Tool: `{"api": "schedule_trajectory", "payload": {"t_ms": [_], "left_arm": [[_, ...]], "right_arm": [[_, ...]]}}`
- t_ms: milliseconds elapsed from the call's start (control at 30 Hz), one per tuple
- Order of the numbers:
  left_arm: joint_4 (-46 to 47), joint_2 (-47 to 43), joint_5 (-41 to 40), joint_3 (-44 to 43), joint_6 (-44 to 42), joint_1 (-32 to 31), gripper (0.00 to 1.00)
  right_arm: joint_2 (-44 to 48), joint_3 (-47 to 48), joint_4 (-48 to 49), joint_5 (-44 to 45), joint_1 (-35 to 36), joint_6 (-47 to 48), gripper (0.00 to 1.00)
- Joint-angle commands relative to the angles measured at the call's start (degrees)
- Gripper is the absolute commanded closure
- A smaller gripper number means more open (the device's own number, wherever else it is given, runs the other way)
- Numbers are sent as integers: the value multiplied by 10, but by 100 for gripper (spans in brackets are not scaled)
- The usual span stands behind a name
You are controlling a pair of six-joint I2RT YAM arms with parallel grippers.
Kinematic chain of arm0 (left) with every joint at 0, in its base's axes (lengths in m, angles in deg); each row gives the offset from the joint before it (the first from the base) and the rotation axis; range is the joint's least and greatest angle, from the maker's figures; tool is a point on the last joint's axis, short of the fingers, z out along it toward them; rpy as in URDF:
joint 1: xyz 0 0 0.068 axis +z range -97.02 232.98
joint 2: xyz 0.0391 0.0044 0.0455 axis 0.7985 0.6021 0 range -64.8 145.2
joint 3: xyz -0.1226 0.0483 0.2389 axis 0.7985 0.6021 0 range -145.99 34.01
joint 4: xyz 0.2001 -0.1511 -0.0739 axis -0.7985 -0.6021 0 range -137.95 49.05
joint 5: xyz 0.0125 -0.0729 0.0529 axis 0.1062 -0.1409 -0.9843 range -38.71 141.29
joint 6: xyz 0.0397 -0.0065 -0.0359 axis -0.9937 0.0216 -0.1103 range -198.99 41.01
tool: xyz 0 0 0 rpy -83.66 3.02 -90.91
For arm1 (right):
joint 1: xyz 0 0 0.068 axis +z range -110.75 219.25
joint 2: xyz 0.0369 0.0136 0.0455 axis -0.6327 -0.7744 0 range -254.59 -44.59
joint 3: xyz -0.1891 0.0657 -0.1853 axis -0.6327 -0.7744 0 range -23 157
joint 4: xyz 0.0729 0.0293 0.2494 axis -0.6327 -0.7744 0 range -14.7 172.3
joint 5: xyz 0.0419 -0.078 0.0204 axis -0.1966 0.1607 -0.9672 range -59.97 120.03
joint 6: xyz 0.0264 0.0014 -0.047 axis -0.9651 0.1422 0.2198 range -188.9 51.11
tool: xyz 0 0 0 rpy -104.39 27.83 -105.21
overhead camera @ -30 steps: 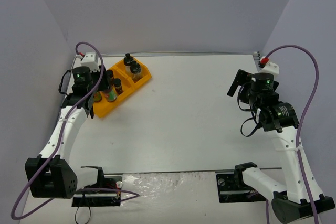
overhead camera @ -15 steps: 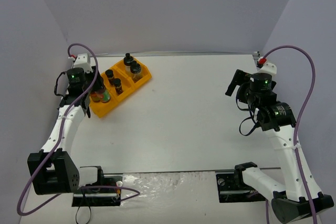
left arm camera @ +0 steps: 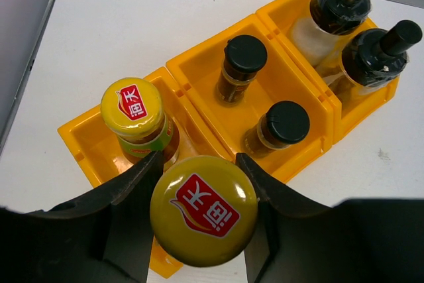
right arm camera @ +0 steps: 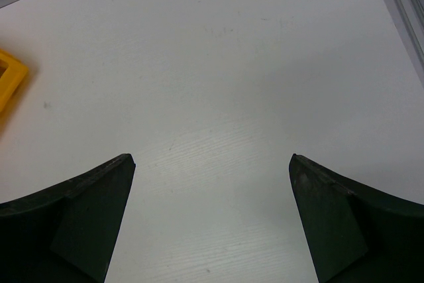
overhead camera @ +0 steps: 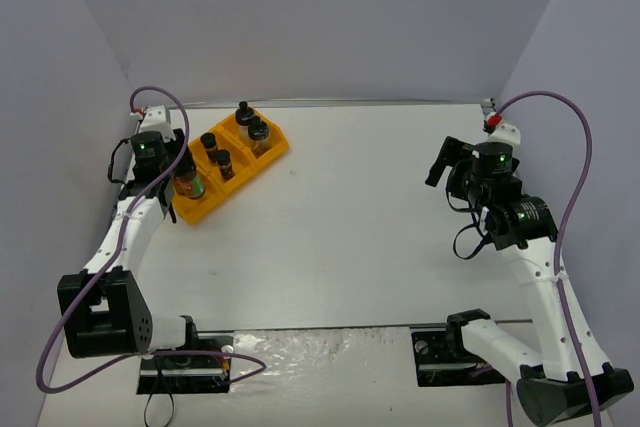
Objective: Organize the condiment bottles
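My left gripper (left arm camera: 199, 164) is shut on a slim sauce bottle with a yellow cap (left arm camera: 203, 210), held over the near-left end of the orange tray (left arm camera: 179, 74). The second yellow-capped sauce bottle (left arm camera: 132, 107) stands in the tray's left compartment, just beyond my fingers. Two small black-capped spice jars (left arm camera: 245, 54) (left arm camera: 286, 122) stand in the middle compartment. Two wider black-lidded jars (left arm camera: 344, 1) (left arm camera: 381, 51) stand in the right compartment. In the top view my left gripper (overhead camera: 172, 187) is at the tray's left end (overhead camera: 205, 209). My right gripper (right arm camera: 210, 160) is open and empty over bare table.
The tray sits at the table's far left, close to the left wall (overhead camera: 80, 147). My right gripper (overhead camera: 443, 159) hovers at the right side of the white table (overhead camera: 350, 217). A metal rail (right arm camera: 404, 4) runs along the table's right edge.
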Motion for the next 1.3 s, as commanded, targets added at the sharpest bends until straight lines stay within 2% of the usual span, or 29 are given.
{"api": "schedule_trajectory", "payload": {"t_ms": [0,300,1000,1067,1133,1167,1233,1267], "left_arm": [[125,-7,-22,-16,0,5,100],[165,12,-50,13,8,4,100],[163,44,-50,21,22,2,100],[159,45,-52,20,23,2,93],[156,47,-54,18,23,2,90],[155,46,-57,18,24,1,79],[156,46,-61,21,25,1,69],[155,46,-62,21,26,0,59]], "right_arm": [[8,-4,41,-8,-4,-8,0],[15,-6,42,-12,-4,-12,0],[18,-8,45,-14,-4,-14,0],[18,-7,44,-15,-4,-15,0],[18,-7,45,-15,-4,-14,0],[19,-7,44,-14,-4,-14,0],[20,-8,45,-14,-4,-14,0],[20,-8,44,-14,-4,-15,0]]}}
